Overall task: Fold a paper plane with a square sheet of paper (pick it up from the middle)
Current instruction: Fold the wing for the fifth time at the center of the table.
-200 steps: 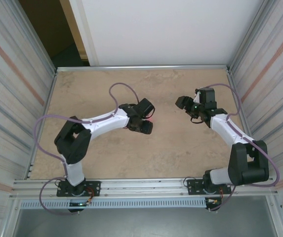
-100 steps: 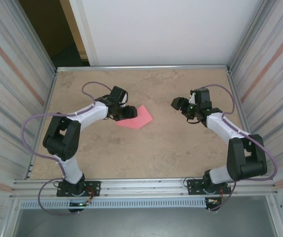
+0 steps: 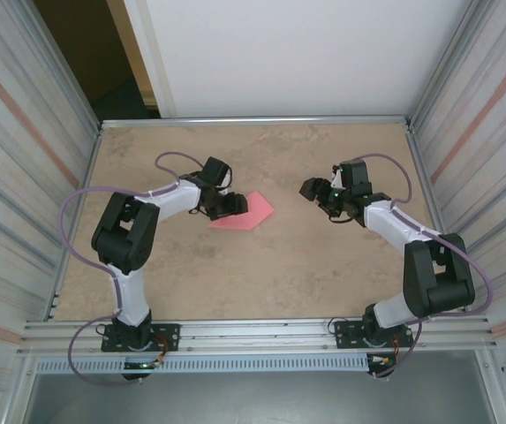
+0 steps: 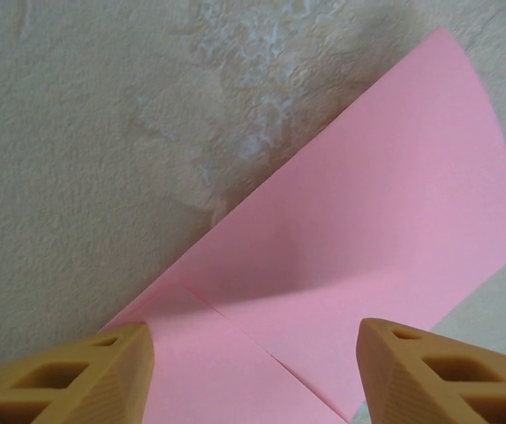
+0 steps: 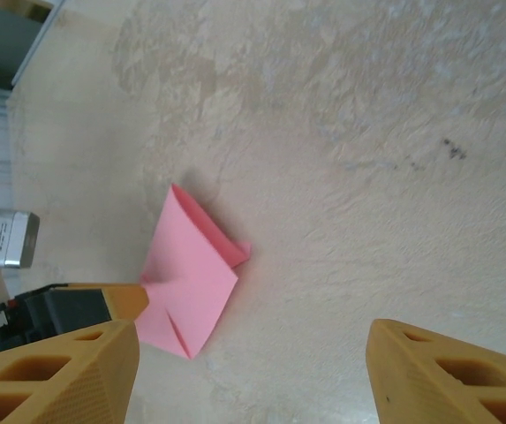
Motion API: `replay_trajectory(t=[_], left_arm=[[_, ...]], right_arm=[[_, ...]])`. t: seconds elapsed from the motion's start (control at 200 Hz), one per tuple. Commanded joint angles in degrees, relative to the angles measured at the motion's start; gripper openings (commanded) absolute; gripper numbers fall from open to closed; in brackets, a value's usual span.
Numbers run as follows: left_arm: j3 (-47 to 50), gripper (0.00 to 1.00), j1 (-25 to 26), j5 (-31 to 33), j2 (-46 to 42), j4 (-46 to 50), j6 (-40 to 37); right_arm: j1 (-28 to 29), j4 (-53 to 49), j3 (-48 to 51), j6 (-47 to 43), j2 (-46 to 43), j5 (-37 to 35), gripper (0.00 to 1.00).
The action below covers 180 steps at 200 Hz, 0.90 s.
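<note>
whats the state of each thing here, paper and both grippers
square sheet of paper: partly folded, creased, one end pointed, lying on the table, not lifted
left gripper: open, low at the paper's pointed end, jaws either side of it, not clamped on it
right gripper: open, holding nothing, apart from the paper on its blunt side

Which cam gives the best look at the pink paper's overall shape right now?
Right wrist: nearly the whole pink paper is in frame, with its pointed outline clear. Left wrist is closer and shows a crease, but crops the sheet. Top external shows it small, its left end under the left gripper.
</note>
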State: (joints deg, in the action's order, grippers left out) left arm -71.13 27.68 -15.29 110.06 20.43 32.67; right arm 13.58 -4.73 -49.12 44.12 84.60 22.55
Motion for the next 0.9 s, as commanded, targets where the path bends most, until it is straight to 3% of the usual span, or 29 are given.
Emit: replay_trajectory(t=[0.0,0.251,0.486,0.897], left_arm=[[-0.58,0.61,-0.27,-2.07,1.98,-0.12,5.54],[2.03,0.55,2.51,-4.79,3.6,-2.62,19.22],[4.86,0.55,4.99,-3.86,1.79,-4.3,30.9],[7.43,0.53,4.08,-7.1,1.82,-5.53,37.23]], right_arm=[[1.27,0.72,-1.04,4.7,1.31,3.05,0.68],[7.48,4.41,0.87,16.67,5.28,5.31,0.66],[14.28,5.7,2.05,23.43,8.97,1.48,0.63],[16.54,6.03,-0.69,26.9,16.12,1.99,0.54]])
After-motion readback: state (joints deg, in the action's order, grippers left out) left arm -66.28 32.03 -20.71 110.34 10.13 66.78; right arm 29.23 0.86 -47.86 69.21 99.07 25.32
